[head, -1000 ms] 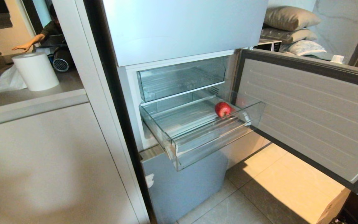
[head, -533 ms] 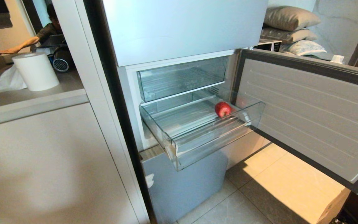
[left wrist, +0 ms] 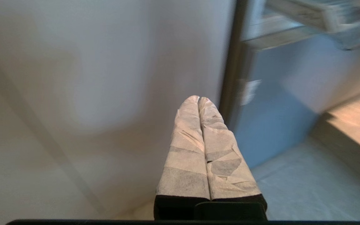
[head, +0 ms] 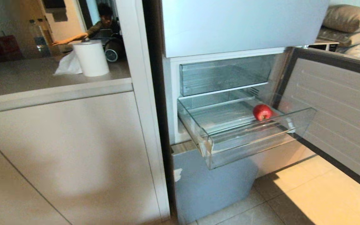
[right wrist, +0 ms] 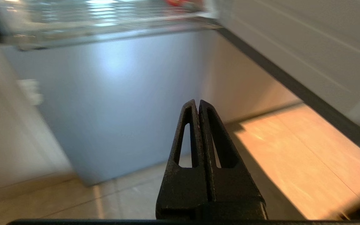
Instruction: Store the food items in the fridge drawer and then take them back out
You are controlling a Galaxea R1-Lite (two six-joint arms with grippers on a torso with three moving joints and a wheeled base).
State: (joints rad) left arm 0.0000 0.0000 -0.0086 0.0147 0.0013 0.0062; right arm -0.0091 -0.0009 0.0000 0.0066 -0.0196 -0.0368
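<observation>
The pale silver-blue fridge (head: 211, 187) has its middle door swung open. The clear fridge drawer (head: 248, 147) is pulled out, and a red apple (head: 262, 112) lies on its ribbed floor near the right end. Neither arm shows in the head view. In the left wrist view my left gripper (left wrist: 198, 98) is shut and empty, low down, facing the seam between the beige cabinet (left wrist: 89, 93) and the fridge. In the right wrist view my right gripper (right wrist: 197, 101) is shut and empty, below the drawer (right wrist: 105, 31), facing the fridge's bottom panel (right wrist: 120, 103).
A second clear bin (head: 223, 75) sits pushed in above the drawer. The open door (head: 339, 106) juts out on the right over the tiled floor (head: 308, 193). On the left, the counter holds a paper towel roll (head: 91, 58), and a person (head: 102, 22) reaches beyond it.
The whole head view has shifted, so the fridge and drawer now sit further right in the picture. The apple lies in the same spot in the drawer. The person's arm has moved a little.
</observation>
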